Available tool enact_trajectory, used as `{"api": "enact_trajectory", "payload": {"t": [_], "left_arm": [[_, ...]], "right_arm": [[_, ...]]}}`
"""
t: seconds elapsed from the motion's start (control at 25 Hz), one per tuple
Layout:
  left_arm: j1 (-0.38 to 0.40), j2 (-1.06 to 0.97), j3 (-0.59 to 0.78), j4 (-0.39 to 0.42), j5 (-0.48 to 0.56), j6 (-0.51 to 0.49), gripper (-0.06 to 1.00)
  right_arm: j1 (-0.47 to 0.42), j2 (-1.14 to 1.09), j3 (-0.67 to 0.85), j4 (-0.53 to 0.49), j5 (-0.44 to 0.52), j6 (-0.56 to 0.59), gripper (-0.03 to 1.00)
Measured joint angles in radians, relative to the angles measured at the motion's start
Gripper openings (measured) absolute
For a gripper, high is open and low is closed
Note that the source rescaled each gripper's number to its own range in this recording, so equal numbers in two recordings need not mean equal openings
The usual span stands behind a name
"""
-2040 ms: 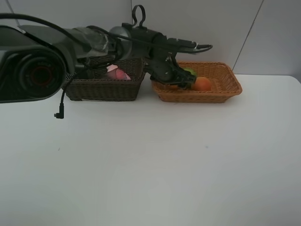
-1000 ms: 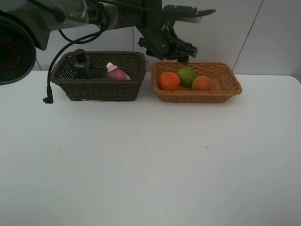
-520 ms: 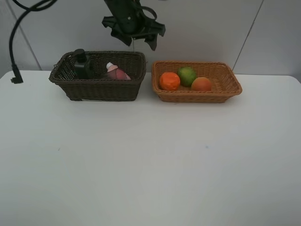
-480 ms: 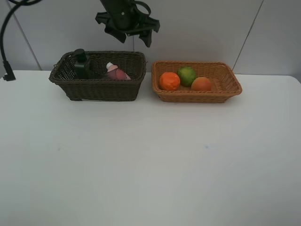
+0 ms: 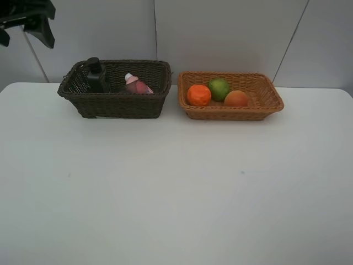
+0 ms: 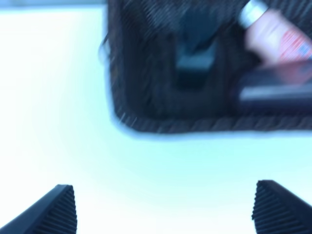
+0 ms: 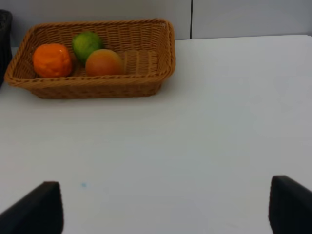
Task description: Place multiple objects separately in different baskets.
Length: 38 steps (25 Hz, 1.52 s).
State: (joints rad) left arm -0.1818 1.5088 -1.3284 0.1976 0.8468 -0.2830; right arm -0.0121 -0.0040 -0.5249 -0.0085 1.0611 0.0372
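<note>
Both grippers stand wide open and hold nothing. The left gripper (image 6: pixel 163 207) is above the table (image 5: pixel 176 193), near the dark basket (image 5: pixel 115 91); its view is blurred. This basket holds the pump bottle (image 5: pixel 96 75) and the pink bottle (image 5: pixel 137 84); the cup cannot be made out. The tan basket (image 5: pixel 230 95), just to the right, holds the mandarin (image 5: pixel 198 95), green fruit (image 5: pixel 219 88) and peach (image 5: pixel 236 98). The right gripper (image 7: pixel 165 204) is over the near table.

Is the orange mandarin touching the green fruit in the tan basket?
Touching. The exterior high view shows no basket weave between the orange mandarin and green fruit.
</note>
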Motion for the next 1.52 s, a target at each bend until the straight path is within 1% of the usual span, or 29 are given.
{"api": "enact_trajectory", "payload": {"t": [0.16,0.32,0.48,0.6,0.8,0.96,1.04,1.12,1.24,1.32,1.52], "left_arm": [[0.028,-0.277,0.235,0.002,-0.011,-0.007,0.93],[0.028,-0.539,0.393,-0.006,-0.022,-0.009,0.93],[0.028,-0.793,0.48,-0.009,0.006,0.002,0.93],[0.028,-0.957,0.525,-0.01,0.058,0.028,0.93],[0.028,-1.183,0.571,-0.018,0.179,0.047,0.93],[0.028,-1.321,0.612,-0.028,0.253,0.105,0.93],[0.028,-1.374,0.637,-0.042,0.268,0.117,0.93],[0.028,-1.438,0.677,-0.051,0.268,0.119,0.93],[0.028,-1.475,0.741,-0.057,0.268,0.12,0.93],[0.028,-1.497,0.79,-0.08,0.262,0.125,0.93],[0.028,-1.515,0.822,-0.148,0.224,0.207,0.93]], "right_arm": [[0.0,0.0,0.0,0.0,0.0,0.0,0.79],[0.0,0.0,0.0,0.0,0.0,0.0,0.79],[0.0,0.0,0.0,0.0,0.0,0.0,0.79],[0.0,0.0,0.0,0.0,0.0,0.0,0.79],[0.0,0.0,0.0,0.0,0.0,0.0,0.79],[0.0,0.0,0.0,0.0,0.0,0.0,0.79],[0.0,0.0,0.0,0.0,0.0,0.0,0.79],[0.0,0.0,0.0,0.0,0.0,0.0,0.79],[0.0,0.0,0.0,0.0,0.0,0.0,0.79],[0.0,0.0,0.0,0.0,0.0,0.0,0.79],[0.0,0.0,0.0,0.0,0.0,0.0,0.79]]}}
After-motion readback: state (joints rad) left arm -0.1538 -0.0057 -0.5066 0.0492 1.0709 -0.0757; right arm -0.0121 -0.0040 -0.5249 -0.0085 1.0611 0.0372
